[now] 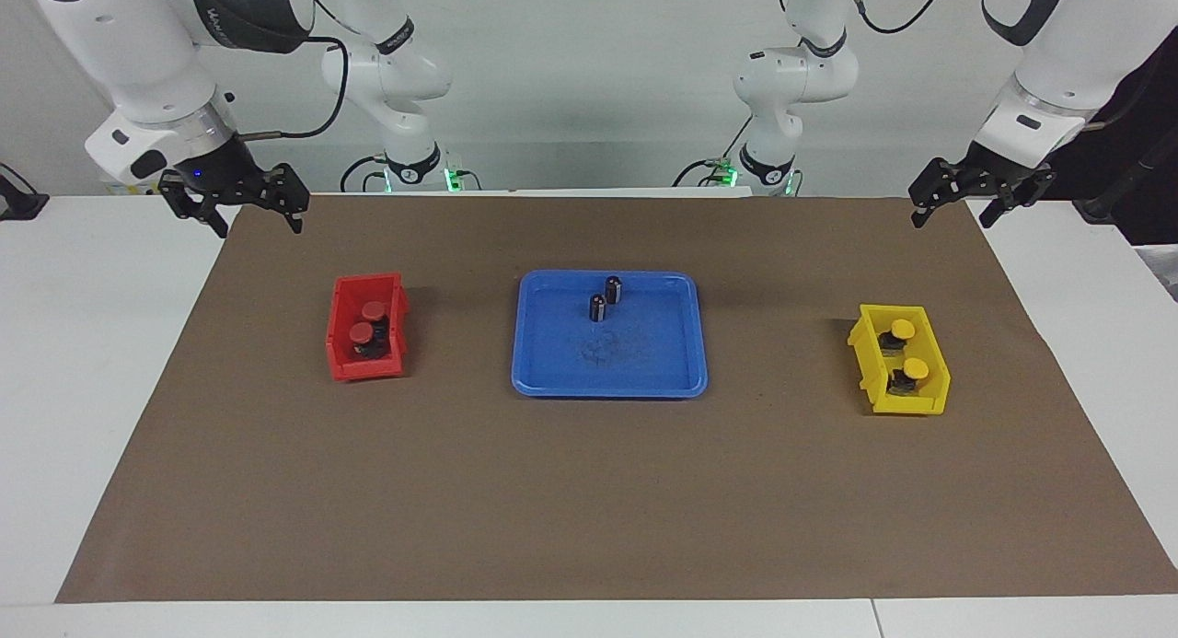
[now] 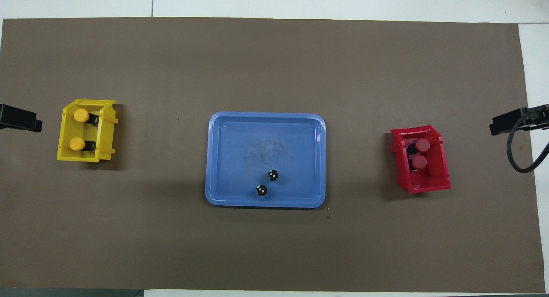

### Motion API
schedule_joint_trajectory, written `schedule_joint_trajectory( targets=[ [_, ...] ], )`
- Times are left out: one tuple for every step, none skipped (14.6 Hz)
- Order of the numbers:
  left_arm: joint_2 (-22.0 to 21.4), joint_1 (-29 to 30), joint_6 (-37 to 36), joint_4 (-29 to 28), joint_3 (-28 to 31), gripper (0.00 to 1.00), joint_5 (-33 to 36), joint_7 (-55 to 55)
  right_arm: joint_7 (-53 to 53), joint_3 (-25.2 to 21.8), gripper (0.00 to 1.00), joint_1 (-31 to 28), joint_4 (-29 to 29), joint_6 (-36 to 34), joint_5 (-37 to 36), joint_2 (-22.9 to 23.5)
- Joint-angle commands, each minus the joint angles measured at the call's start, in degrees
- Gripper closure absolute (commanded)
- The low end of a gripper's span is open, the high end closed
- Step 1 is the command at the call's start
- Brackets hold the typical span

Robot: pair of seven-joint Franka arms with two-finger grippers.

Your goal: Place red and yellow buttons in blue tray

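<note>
We count two red buttons (image 1: 370,322), both lying in one red bin (image 1: 342,339) toward the right arm's end of the brown mat (image 1: 589,509). We count two yellow buttons (image 1: 908,348), both in one yellow bin (image 1: 929,400) toward the left arm's end. One blue tray (image 1: 644,380) sits at the mat's middle, and in it we count two dark cylinders (image 1: 606,299) standing upright by the tray's edge nearest the robots. That makes four buttons, two bins, one tray.

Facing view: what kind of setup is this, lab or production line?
Most likely a robotics lab bench: a white table under a brown mat, a blue tray between a red bin and a yellow bin, plain wall, both arms waiting.
</note>
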Motion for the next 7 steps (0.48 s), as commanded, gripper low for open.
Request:
schedule_joint_trajectory(
  targets=[
    [-1.0, 0.0, -0.9, -0.4, 0.4, 0.0, -0.8, 0.4, 0.9, 0.1, 0.0, 0.0, 0.9, 0.0, 0.2, 0.5],
    [-1.0, 0.0, -0.9, -0.4, 0.4, 0.0, -0.8, 0.5, 0.9, 0.2, 0.0, 0.0, 0.9, -0.1, 0.3, 0.5],
    [-1.0, 0.0, -0.9, -0.4, 0.4, 0.0, -0.8, 0.5, 1.0, 0.2, 0.0, 0.0, 0.9, -0.2, 0.4, 0.4],
    [-1.0, 0.0, -0.9, -0.4, 0.4, 0.0, -0.8, 0.4, 1.1, 0.2, 0.0, 0.0, 0.9, -0.3, 0.6, 0.5],
    [-1.0, 0.0, -0.9, -0.4, 0.4, 0.0, -0.8, 0.5, 1.1, 0.2, 0.0, 0.0, 0.7, -0.4, 0.7, 0.3],
    [-1.0, 0.0, -0.9, -0.4, 0.4, 0.0, -0.8, 0.5, 1.1, 0.1, 0.0, 0.0, 0.2, -0.4, 0.7, 0.1],
    [-1.0, 0.0, -0.9, -0.4, 0.4, 0.0, -0.8, 0.4, 0.8, 0.1, 0.0, -0.1, 0.1, -0.1, 0.7, 0.1]
  ],
)
